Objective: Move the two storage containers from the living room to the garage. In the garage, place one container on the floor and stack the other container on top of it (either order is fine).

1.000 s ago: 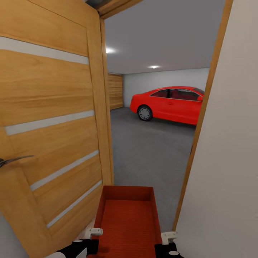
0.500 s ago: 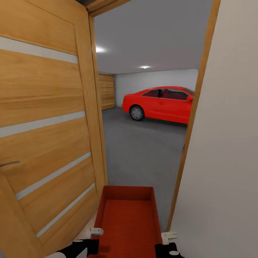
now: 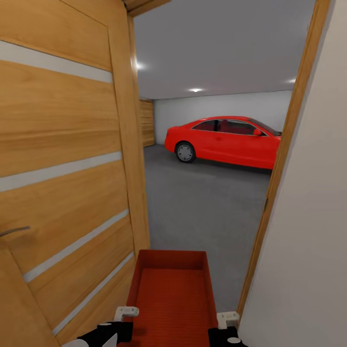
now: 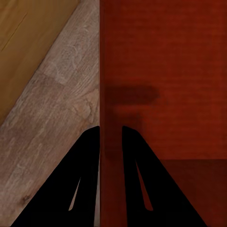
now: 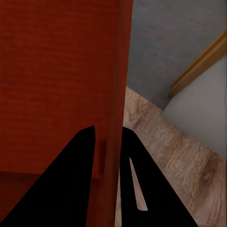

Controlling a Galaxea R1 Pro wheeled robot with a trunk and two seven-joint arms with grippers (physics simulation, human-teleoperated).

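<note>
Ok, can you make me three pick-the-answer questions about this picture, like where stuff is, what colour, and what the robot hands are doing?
1. Where is the red car?
A. Inside the garage, past the doorway
B. On the wood floor beside the robot
C. Behind the wooden door

2. What colour is the storage container the robot carries?
A. Blue
B. Orange-red
C. Green

3. What are the two grippers doing?
A. Both hanging open, away from the container
B. One holds the door handle
C. Each is clamped on a side wall of the container

Answers:
1. A, the car stands on the grey floor beyond the open wooden door.
2. B, its walls and bottom are orange-red.
3. C, the left gripper and the right gripper each have a container wall between their fingers.
</note>
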